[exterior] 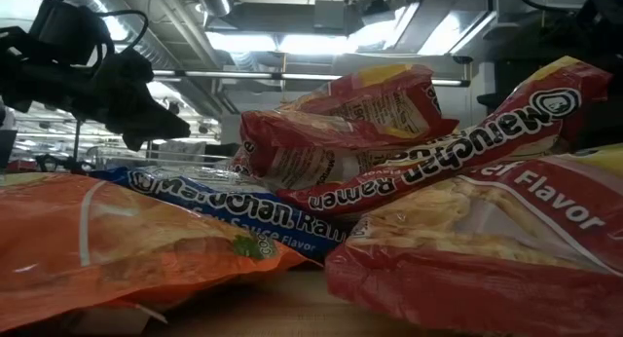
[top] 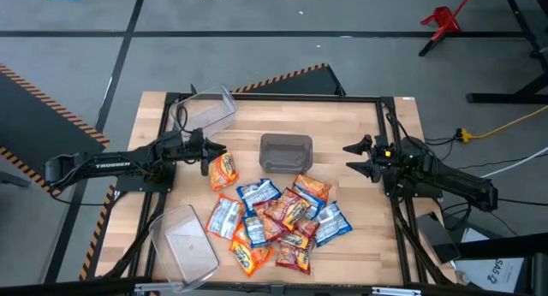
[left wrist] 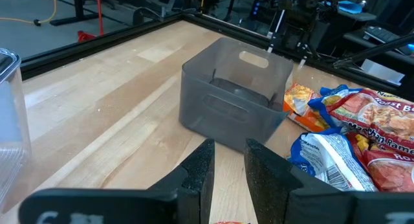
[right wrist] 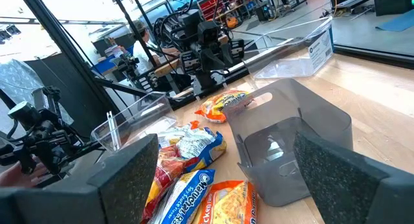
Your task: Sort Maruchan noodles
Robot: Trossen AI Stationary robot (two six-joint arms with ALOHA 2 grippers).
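A pile of orange, blue-and-white and red Maruchan packets (top: 282, 219) lies on the near middle of the table and fills the low view (exterior: 409, 181). One orange packet (top: 224, 170) sits apart to the pile's left, under my left gripper (top: 212, 155), whose fingers are nearly shut (left wrist: 226, 175). The right wrist view shows this packet (right wrist: 223, 105) below the left arm. My right gripper (top: 355, 157) is open (right wrist: 226, 179). It hovers right of the grey bin (top: 285, 152) and touches nothing. My left gripper comes level from the table's left and holds nothing. Its own wrist view shows only a sliver of the lone orange (left wrist: 229, 221) packet at the bottom edge, between the fingers. The packet lies on the table.
A clear bin (top: 210, 112) lies at the far left of the table and another clear bin (top: 184, 245) at the near left. The grey bin (left wrist: 236, 98) stands in the middle, straight ahead of my left gripper. Bare wood lies between the grey bin and the far edge.
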